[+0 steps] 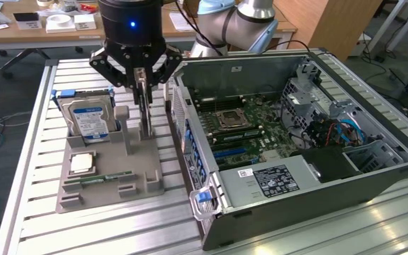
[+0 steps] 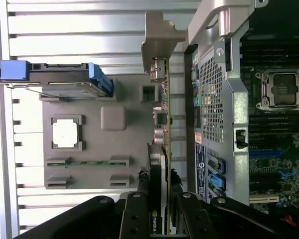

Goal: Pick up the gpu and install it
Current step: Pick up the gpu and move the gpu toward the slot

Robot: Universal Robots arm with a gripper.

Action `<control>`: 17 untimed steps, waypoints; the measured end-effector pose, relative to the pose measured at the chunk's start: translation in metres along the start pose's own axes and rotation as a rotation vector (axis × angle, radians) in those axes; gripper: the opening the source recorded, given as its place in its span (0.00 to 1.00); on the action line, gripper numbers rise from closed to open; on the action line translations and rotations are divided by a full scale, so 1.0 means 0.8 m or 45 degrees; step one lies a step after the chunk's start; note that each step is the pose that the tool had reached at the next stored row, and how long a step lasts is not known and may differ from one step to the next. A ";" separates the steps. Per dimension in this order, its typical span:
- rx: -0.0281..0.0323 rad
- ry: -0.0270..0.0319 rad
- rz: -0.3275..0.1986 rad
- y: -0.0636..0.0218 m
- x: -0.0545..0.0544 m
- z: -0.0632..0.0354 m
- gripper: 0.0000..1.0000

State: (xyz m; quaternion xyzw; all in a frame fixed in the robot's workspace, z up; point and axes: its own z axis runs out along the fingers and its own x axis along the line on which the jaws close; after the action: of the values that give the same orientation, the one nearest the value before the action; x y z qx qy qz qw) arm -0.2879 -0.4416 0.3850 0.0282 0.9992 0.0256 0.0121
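- One black multi-link gripper (image 1: pixel 142 85) hangs at the upper centre of the exterior view. Its fingers (image 2: pixel 142 191) are pressed in from both sides on the top edge of the thin dark rectangular gpu (image 1: pixel 147 119).
- Seen edge-on in the wrist view, the gpu (image 2: pixel 157 164) sits between the two fingertips of the gripper (image 2: pixel 158 183). Its silver metal end bracket (image 2: pixel 157 37) is at the far end from them. The card's flat faces are hard to make out.
- In the exterior view the gpu stands upright with its lower edge at the grey plastic parts tray (image 1: pixel 112 199). Whether it is seated in its slot or just clear of it cannot be told.
- On the same tray (image 2: pixel 124 149), toward the exterior view's left, a silver hard drive with a blue-white label (image 1: pixel 91 119) stands on edge. In the wrist view the drive (image 2: pixel 60 82) is cut off at the frame edge.
- A square silver processor chip (image 1: pixel 82 162) lies flat and a narrow green memory stick (image 1: pixel 108 178) stands on its long edge on the tray in front of the drive.
- An open dark grey computer case (image 1: pixel 317 196) lies just beside the tray, on the exterior view's right. Its green motherboard (image 1: pixel 243 125) is exposed, and the case walls hide parts of the board.
- Everything rests on a slatted aluminium table (image 1: pixel 55 234).
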 end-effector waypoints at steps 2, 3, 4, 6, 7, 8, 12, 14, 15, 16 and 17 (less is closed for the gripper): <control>-0.0001 0.0000 0.000 0.000 0.000 -0.004 0.27; -0.0002 0.0000 0.000 0.000 0.000 -0.006 0.27; -0.0003 0.0000 -0.001 0.000 0.000 -0.008 0.27; -0.0003 0.0000 -0.001 0.001 0.000 -0.011 0.27; -0.0004 0.0000 -0.001 0.001 0.000 -0.012 0.27; -0.0005 0.0000 -0.002 0.001 0.000 -0.014 0.27; -0.0008 0.0002 -0.002 0.001 0.000 -0.021 0.27; -0.0010 0.0001 -0.002 0.001 -0.001 -0.024 0.27; -0.0009 0.0002 -0.002 0.001 -0.001 -0.026 0.27; -0.0010 0.0001 -0.002 0.001 -0.001 -0.028 0.27; -0.0011 0.0001 -0.002 0.002 -0.001 -0.029 0.27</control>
State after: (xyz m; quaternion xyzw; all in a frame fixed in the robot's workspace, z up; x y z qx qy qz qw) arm -0.2879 -0.4416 0.4086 0.0274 0.9992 0.0260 0.0121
